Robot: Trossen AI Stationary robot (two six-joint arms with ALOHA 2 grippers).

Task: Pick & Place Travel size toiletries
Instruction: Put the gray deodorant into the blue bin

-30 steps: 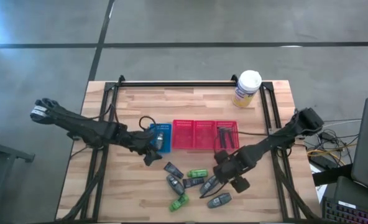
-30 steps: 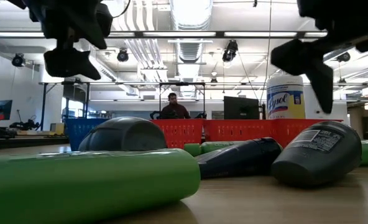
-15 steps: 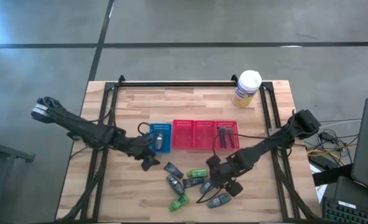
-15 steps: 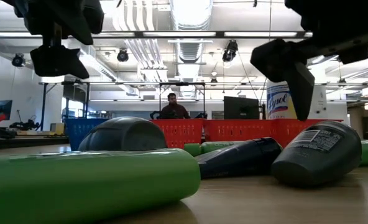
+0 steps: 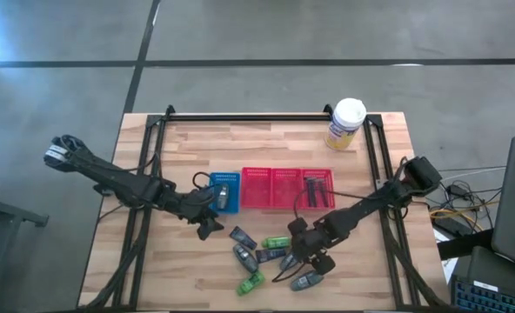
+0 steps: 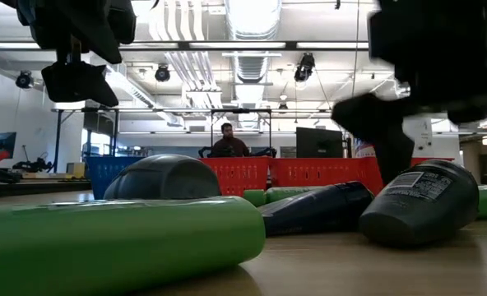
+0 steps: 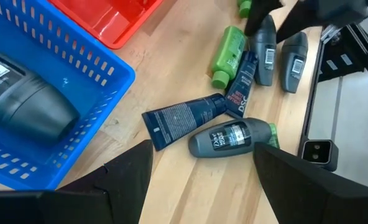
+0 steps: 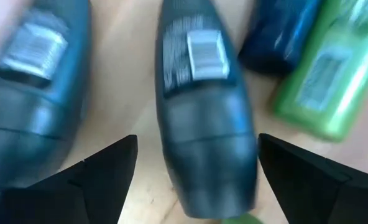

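- My right wrist camera is giving me what the overhead cannot: a grey oval bottle (image 8: 206, 124) lying lengthwise between my right gripper (image 8: 193, 168)'s spread fingers, nothing clenched yet, with a green bottle (image 8: 324, 81) just beside it.
- The left wrist camera is showing my left gripper (image 7: 202, 168) released and holding nothing, hovering over a dark flat tube (image 7: 183, 118), with another grey bottle (image 7: 22, 102) lying inside the blue mesh tray (image 7: 103, 71).
- From overhead, the loose toiletries (image 5: 262, 256) are lying in a cluster on the wooden table (image 5: 179, 287), near the red tray (image 5: 286, 187).
- Farther off, a Lysol jar (image 5: 345, 123) is standing at the table's far edge; a person (image 6: 229, 141) is sitting in the workshop behind.
- Since a second ago, my right gripper has been moving in over the cluster.
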